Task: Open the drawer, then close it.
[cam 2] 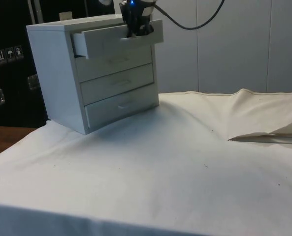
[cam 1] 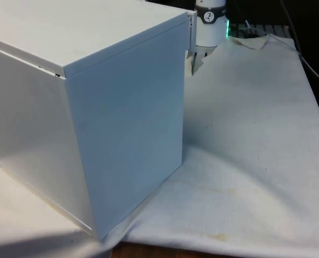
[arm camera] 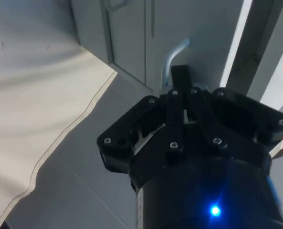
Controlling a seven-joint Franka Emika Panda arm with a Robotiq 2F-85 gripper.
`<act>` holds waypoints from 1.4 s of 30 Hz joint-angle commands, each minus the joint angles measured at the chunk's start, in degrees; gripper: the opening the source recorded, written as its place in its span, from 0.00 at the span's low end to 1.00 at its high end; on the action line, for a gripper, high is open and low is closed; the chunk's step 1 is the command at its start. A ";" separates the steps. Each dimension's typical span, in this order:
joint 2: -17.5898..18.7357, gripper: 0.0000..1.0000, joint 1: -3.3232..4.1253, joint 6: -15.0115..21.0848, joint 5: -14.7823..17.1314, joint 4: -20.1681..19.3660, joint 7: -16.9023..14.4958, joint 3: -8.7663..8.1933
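At top drawer (cam 2: 117,39) front, pulled partway out of chest (cam 2: 57,73): black gripper (cam 2: 138,30) reaching down from above, fingers (arm camera: 180,78) pinched shut on curved metal handle (arm camera: 172,55). Smooth white boxy chest, four drawers, standing on creased white cloth (cam 2: 160,167).

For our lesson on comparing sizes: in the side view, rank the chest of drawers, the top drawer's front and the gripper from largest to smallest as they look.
1. Chest of drawers, clearly the largest.
2. Top drawer's front, pulled partly out.
3. Gripper, the smallest, at that drawer's front; its upper part is cut off by the picture's edge.
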 commanded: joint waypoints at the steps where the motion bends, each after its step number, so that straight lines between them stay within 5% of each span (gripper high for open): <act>1: 1.15 0.00 -0.23 1.38 0.06 1.03 -0.52 -0.69; 26: 9.57 0.00 -0.23 4.47 4.70 9.74 -3.38 -4.13; 42: 8.42 0.00 0.17 2.75 3.55 9.00 -2.29 -3.67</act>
